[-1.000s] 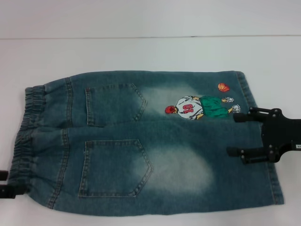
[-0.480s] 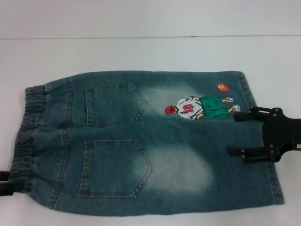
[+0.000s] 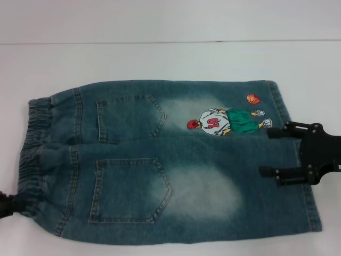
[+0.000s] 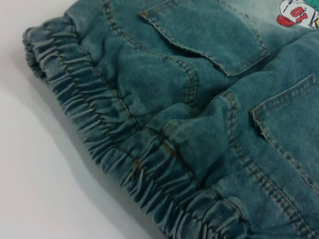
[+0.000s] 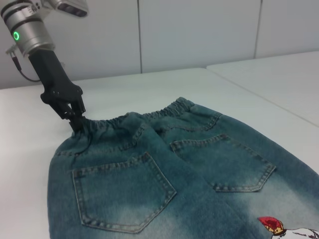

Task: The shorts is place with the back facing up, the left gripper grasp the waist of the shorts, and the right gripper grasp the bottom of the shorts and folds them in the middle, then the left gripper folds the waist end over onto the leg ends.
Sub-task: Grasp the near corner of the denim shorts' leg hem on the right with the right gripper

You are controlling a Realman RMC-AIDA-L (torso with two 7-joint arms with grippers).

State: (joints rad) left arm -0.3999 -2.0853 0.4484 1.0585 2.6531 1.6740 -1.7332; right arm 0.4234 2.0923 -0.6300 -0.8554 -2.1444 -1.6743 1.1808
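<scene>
The faded denim shorts (image 3: pixel 176 160) lie flat, back up, showing two patch pockets and the embroidered basketball player (image 3: pixel 226 121). The ruched waist (image 3: pixel 32 154) is at the left and the leg ends (image 3: pixel 306 208) at the right. At the near corner of the waist, my left gripper (image 3: pixel 6 205) is shut on the band. The right wrist view shows that gripper (image 5: pixel 77 121) pinching the elastic there. My right gripper (image 3: pixel 265 152) hovers open over the middle of the leg ends, its fingers pointing toward the waist. The left wrist view is filled by the waist (image 4: pixel 99 124).
The shorts rest on a white table (image 3: pixel 160 58), with bare surface beyond them and at both sides. A second white table (image 5: pixel 284 74) stands to one side in the right wrist view. A pale wall (image 5: pixel 199 30) is behind.
The left gripper's two separate fingers have come together on the near waist corner, bunching the band there. The right gripper has shifted very slightly to the right.
</scene>
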